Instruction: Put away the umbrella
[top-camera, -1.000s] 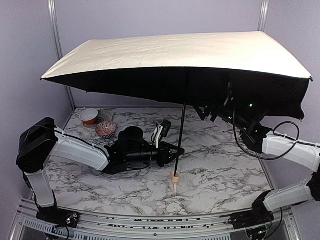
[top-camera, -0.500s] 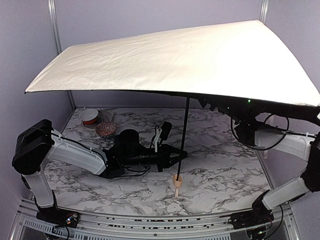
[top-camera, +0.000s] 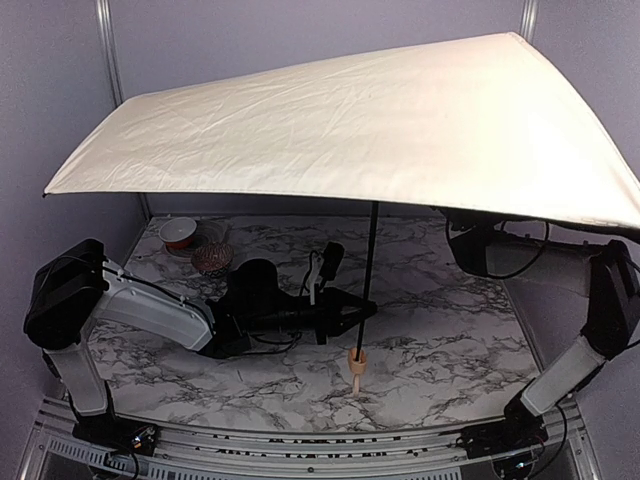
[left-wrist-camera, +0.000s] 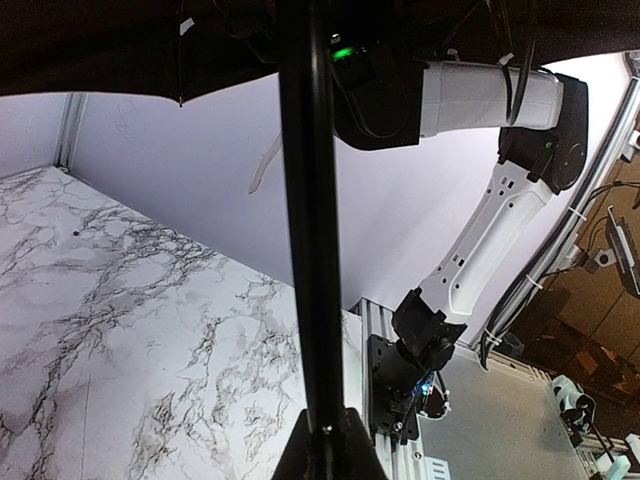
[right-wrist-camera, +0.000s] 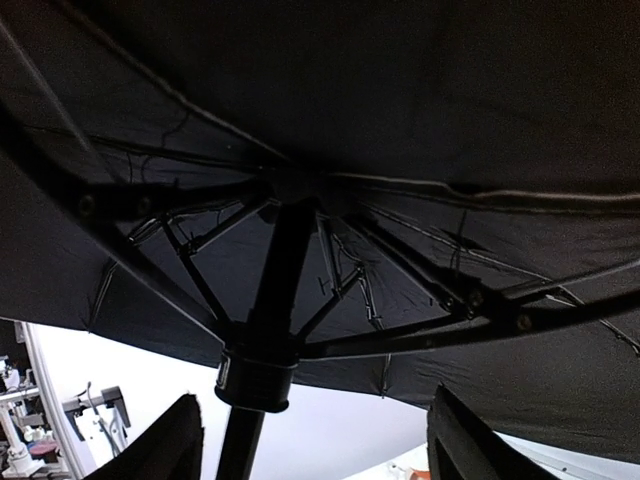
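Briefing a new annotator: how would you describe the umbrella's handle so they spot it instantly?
Find the big cream umbrella spread over the marble table. Follow its thin black shaft down past the left gripper clamped on it. The handle is the small tan wooden knob at the bottom end, the only light-wood piece.

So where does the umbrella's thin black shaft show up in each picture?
Top external: the shaft stands nearly upright at centre under the canopy, clamped by the left gripper.
Left wrist: the shaft fills the middle, top to bottom.
Right wrist: the shaft rises from lower left toward mid-frame.
Shared landmark: the canopy, cream above, black underneath.
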